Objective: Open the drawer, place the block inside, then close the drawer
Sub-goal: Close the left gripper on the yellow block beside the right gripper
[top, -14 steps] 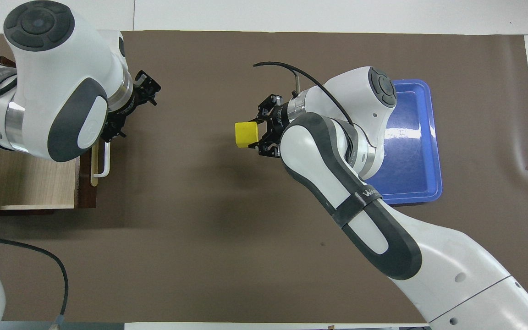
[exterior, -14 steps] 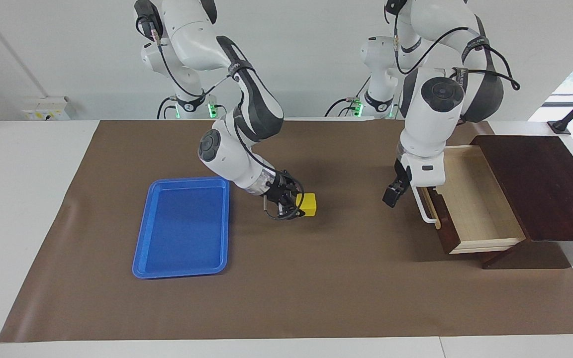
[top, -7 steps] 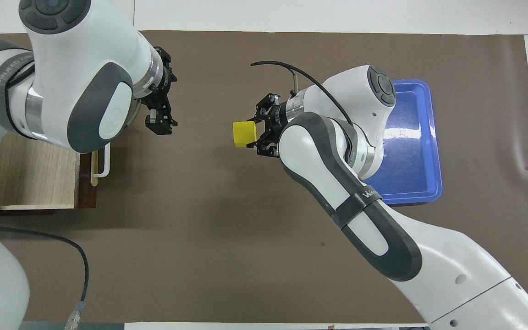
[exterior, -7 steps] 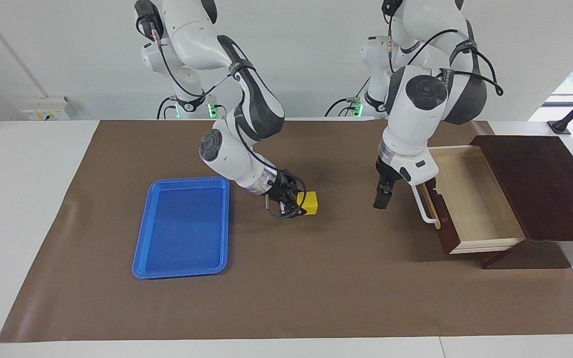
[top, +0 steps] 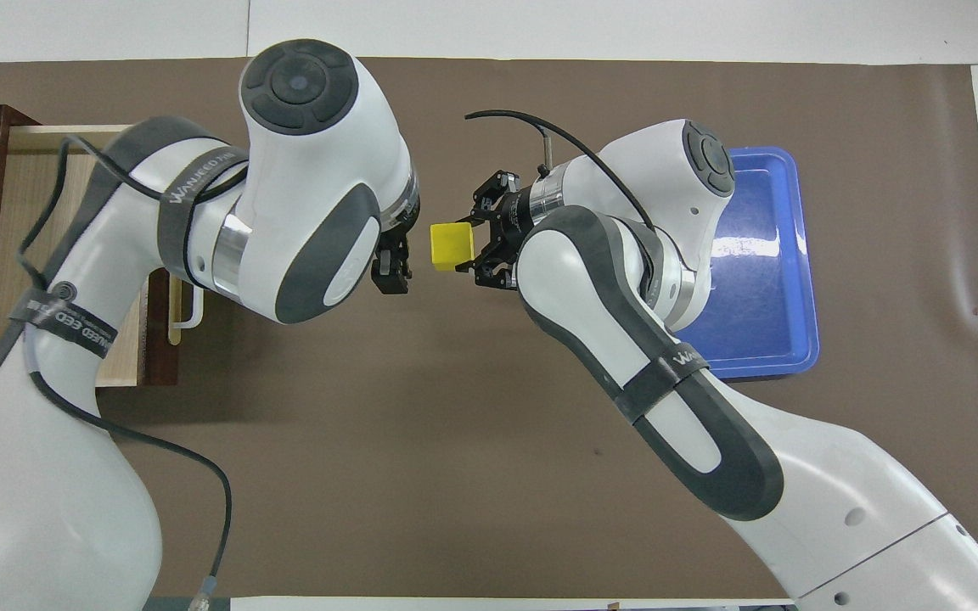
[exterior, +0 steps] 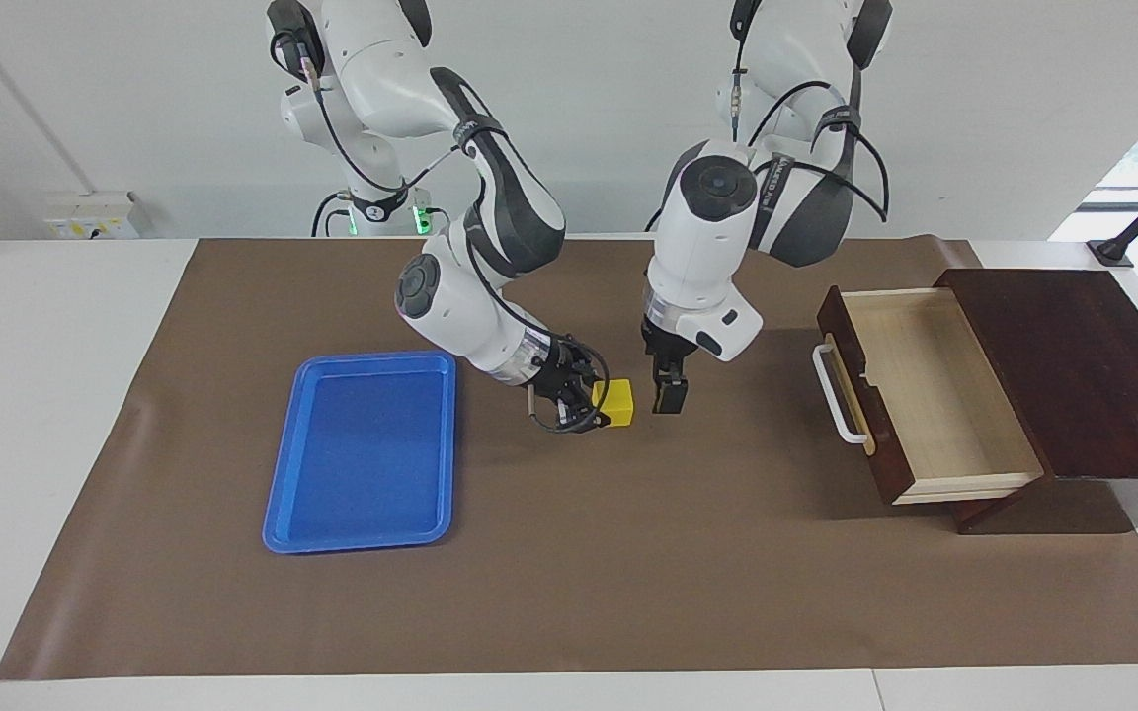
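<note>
Right gripper has its fingers clamped on the block; left gripper, fingers apart, hangs at its three o'clock; drawer open.

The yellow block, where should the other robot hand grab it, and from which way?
Probably by the block's bare end, the one toward the drawer. The right gripper is shut on the end toward the blue tray. The left gripper, open beside the free end, could come in from the drawer's direction and pinch two flat opposite faces.
</note>
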You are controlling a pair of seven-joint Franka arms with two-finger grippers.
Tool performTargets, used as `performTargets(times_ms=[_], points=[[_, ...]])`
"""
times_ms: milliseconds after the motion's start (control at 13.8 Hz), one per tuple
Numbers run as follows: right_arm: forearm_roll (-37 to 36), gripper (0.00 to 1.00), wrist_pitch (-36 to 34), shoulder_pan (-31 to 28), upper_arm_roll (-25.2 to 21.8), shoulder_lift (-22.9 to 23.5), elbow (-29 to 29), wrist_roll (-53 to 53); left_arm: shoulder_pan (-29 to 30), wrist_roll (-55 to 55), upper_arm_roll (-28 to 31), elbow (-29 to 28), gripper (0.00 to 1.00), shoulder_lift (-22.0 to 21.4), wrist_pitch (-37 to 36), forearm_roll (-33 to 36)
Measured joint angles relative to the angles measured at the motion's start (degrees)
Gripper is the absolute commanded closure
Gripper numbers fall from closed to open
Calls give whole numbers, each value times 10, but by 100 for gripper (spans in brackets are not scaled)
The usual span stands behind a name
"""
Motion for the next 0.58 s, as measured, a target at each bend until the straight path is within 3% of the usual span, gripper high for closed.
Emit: performTargets(times_ms=[581], points=[[0,100,-6,-2,-1,0,0,-4,-11,-89,2,-32,0,11,57,11]])
